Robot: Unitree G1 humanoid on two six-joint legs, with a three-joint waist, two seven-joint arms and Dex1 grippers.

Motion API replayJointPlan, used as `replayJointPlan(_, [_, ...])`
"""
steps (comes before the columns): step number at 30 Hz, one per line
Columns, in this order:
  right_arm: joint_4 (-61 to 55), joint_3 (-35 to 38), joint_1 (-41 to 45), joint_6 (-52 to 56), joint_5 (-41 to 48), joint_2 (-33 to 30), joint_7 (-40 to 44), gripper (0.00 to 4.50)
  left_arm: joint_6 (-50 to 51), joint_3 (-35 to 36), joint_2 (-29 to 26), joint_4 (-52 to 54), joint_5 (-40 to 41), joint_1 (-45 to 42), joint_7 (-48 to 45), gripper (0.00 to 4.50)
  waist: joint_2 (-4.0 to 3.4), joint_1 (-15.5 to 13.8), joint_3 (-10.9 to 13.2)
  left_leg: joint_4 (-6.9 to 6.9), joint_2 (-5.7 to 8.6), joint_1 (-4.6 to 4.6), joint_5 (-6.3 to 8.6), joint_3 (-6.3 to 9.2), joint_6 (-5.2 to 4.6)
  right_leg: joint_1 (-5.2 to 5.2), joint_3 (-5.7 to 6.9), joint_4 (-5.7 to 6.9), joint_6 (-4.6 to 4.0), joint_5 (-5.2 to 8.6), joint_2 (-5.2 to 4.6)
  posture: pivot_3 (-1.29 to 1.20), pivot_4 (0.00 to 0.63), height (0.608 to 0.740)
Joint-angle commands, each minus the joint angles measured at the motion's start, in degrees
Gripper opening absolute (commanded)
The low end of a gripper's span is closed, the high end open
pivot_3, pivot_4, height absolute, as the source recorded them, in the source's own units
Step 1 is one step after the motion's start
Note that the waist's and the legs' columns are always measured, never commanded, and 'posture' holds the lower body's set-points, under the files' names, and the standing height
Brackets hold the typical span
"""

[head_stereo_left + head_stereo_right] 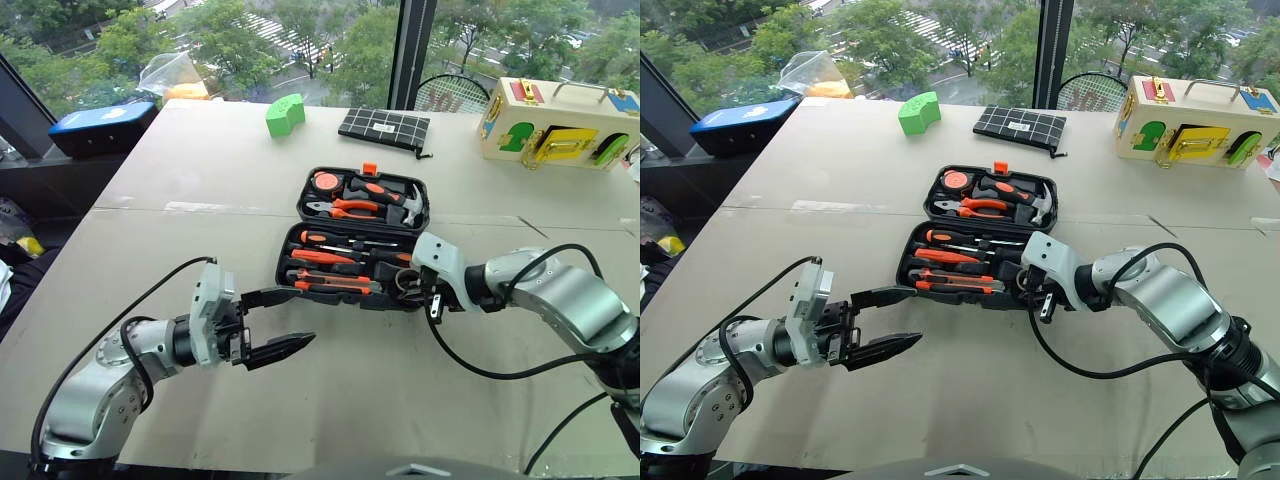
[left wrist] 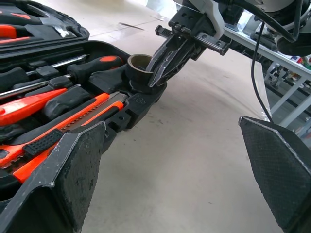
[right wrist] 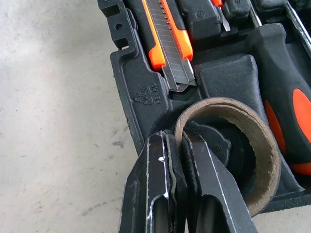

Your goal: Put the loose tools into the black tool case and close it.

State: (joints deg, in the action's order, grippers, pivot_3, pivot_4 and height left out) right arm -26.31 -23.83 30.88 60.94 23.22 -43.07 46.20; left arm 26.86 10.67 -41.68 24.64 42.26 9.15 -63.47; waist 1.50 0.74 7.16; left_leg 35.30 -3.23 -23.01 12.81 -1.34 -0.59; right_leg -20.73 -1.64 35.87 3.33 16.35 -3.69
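From the head views we are seeing the case (image 1: 362,240) lying open on the counter (image 1: 200,200), its lid half holding pliers (image 1: 345,208) and a hammer (image 1: 405,200), its near half holding the screwdrivers (image 1: 335,240) and a knife (image 1: 335,285). Our right claw (image 1: 412,283) is reaching down into the near right corner of the case, where the roll (image 1: 408,281) is sitting. Our left claw (image 1: 285,322) is hovering over bare counter just left of the case, its fingers spread wide and holding nothing.

Through the left wrist view we are looking between our own two wide-apart fingers (image 2: 68,179) at the case's corner. The right claw (image 2: 165,65) is coming down there, its fingers pinching the rim of the roll (image 2: 138,68), which is standing in its slot beside a screwdriver handle (image 2: 95,65).

Through the right wrist view we are seeing the right claw (image 3: 182,145) closed tight on the wall of the roll (image 3: 262,145), one finger outside the cardboard ring and one inside. The roll is resting in the case's corner slot, just beside the knife blade (image 3: 175,63) and a black-and-orange handle (image 3: 286,97).
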Motion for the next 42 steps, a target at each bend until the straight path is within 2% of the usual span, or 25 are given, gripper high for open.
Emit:
replayJointPlan(1, [0.4,-1.6,-0.4,0.1,-0.9,-0.5,0.7,0.03,-1.9,0.1,0.5,-0.6,-0.4,-0.7,-0.6,4.50,0.00,0.0,0.0,-0.01,0.00,0.00,0.00,0.00,0.00,0.00,0.00,0.00,0.00,0.00,-0.01,0.00,0.150,0.740])
replayJointPlan(3, [0.1,-1.5,-0.5,0.2,-0.9,-0.5,1.0,1.00,-2.1,0.0,0.6,-0.7,-0.6,-0.8,-0.7,4.50,-0.01,0.0,0.0,-0.01,0.00,-0.01,0.00,-0.01,0.00,0.00,0.01,0.00,0.00,0.00,-0.04,0.00,0.150,0.740])
replayJointPlan(4, [-0.2,-1.4,-0.5,0.2,-0.8,-0.4,1.1,1.15,-2.2,0.0,0.6,-0.7,-0.6,-0.6,-0.8,4.50,-0.02,0.0,0.0,-0.01,0.01,-0.01,0.00,-0.01,0.00,-0.01,0.00,0.00,0.00,0.00,-0.09,0.00,0.150,0.740])
replayJointPlan(10, [-2.6,3.0,0.1,1.9,1.6,0.8,1.5,4.05,-1.9,0.9,0.3,1.6,0.3,1.4,-0.3,4.50,-0.02,0.0,0.0,-0.23,0.08,-0.02,0.01,-0.02,0.01,-0.03,0.07,-0.09,0.00,0.00,-0.24,0.00,0.150,0.740])
replayJointPlan(16, [-5.1,4.1,0.3,3.0,4.7,-0.5,3.5,4.05,0.4,1.7,-0.2,5.0,2.5,1.7,1.6,4.50,-0.10,0.0,0.1,-0.26,0.11,-0.04,0.01,0.01,0.01,-0.06,0.07,-0.08,-0.01,0.01,-0.34,0.00,0.150,0.740])
replayJointPlan(25, [-4.8,1.5,0.8,1.9,4.8,-0.5,4.7,4.05,6.0,3.4,-1.7,10.2,7.7,-0.2,6.7,4.50,-0.11,0.0,0.1,-0.25,0.17,-0.06,0.01,0.04,0.01,-0.06,0.06,-0.09,-0.01,0.01,-0.40,0.00,0.150,0.740])
replayJointPlan(29, [-4.7,2.9,0.7,0.8,4.9,-1.2,5.4,4.05,8.9,5.0,-1.2,11.4,11.3,-0.8,11.4,4.50,-0.13,0.0,0.1,-0.25,0.17,-0.06,0.01,0.03,0.01,-0.06,0.08,-0.09,-0.01,0.01,-0.38,0.00,0.150,0.740])
replayJointPlan(32, [-5.0,8.8,-0.3,-2.6,6.8,-0.8,5.7,4.05,11.1,4.1,2.9,6.1,13.2,-6.7,19.2,4.50,-0.18,-0.4,0.2,-0.22,0.17,-0.06,0.00,0.03,0.01,-0.04,0.10,-0.09,-0.01,0.01,-0.37,0.00,0.150,0.740])
replayJointPlan(35, [-1.5,14.2,0.7,-7.7,3.9,4.5,-1.7,4.05,11.8,3.3,7.8,0.0,9.4,-14.1,28.8,4.50,-0.01,-0.8,0.2,-0.06,0.25,-0.06,-0.01,0.09,-0.01,0.02,0.17,-0.04,0.02,-0.01,-0.14,0.00,0.150,0.740])
replayJointPlan(36, [2.1,17.5,2.2,-5.7,5.6,8.1,-4.5,4.05,12.9,2.3,8.5,-3.1,6.0,-17.5,33.2,4.50,0.04,-0.6,0.2,-0.03,0.27,-0.07,-0.01,0.09,-0.01,0.03,0.12,-0.04,0.02,-0.01,0.11,0.00,0.150,0.740])
replayJointPlan(37, [5.4,19.4,3.5,-5.9,5.3,10.4,-6.9,4.29,14.5,1.7,8.9,-6.5,4.0,-20.7,36.8,4.50,0.12,-0.5,0.1,-0.02,0.32,-0.07,-0.01,0.07,-0.01,0.02,0.10,-0.03,0.03,-0.01,0.12,0.00,0.150,0.740])
replayJointPlan(39, [8.0,20.0,4.6,-7.0,4.4,11.8,-8.0,4.29,17.2,1.3,9.6,-11.7,2.5,-25.2,40.7,4.50,0.12,-0.5,0.2,0.02,0.52,0.00,-0.02,0.11,-0.01,0.07,0.10,0.07,0.06,-0.02,0.18,0.00,0.150,0.740])
replayJointPlan(42, [14.8,19.7,7.6,-7.8,-1.0,16.0,-16.4,4.29,16.9,-0.1,10.8,-22.4,-1.9,-32.7,41.7,4.50,0.19,-0.3,0.2,0.04,0.52,-0.12,-0.03,0.15,0.00,0.02,0.13,0.10,0.28,-0.14,0.39,0.00,0.150,0.740])
